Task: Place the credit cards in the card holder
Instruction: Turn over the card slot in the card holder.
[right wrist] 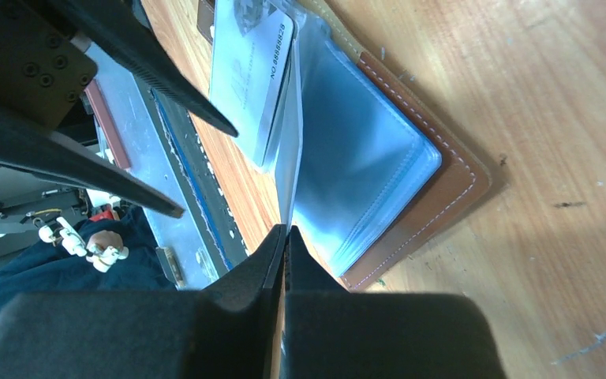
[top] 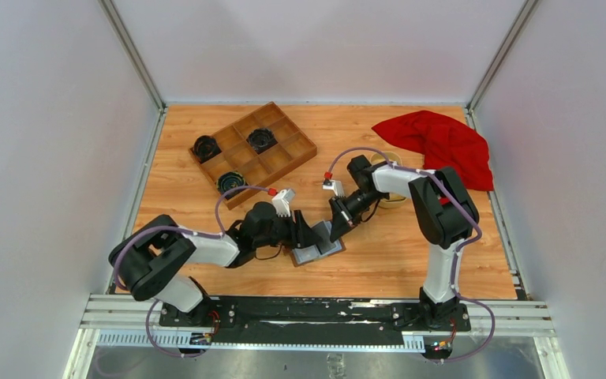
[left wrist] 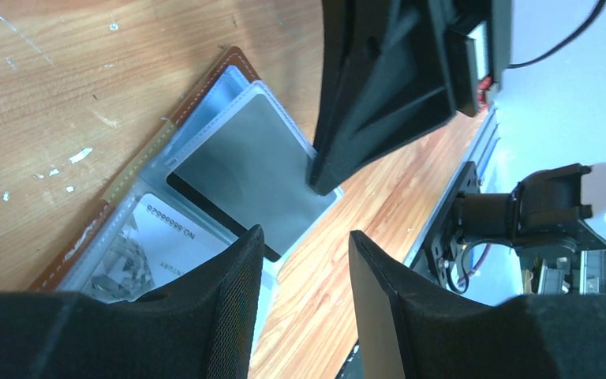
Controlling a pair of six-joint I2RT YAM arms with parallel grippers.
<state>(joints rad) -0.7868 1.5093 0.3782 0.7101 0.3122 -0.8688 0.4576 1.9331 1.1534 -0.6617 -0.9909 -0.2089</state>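
Brown card holder (top: 316, 254) lies open; closed right pincer (right wrist: 284, 231) touches its plastic edge.

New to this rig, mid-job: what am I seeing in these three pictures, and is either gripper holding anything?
Two robot arms, each ending in a two-finger claw. The top view looks down on the table; the other two come from wrist cameras. On the table lie a wooden tray, a red cloth and the open card holder, with a white card and a dark card among its clear pockets. The left gripper is open and empty. The right gripper is shut at a pocket's edge; a pinch I cannot confirm.
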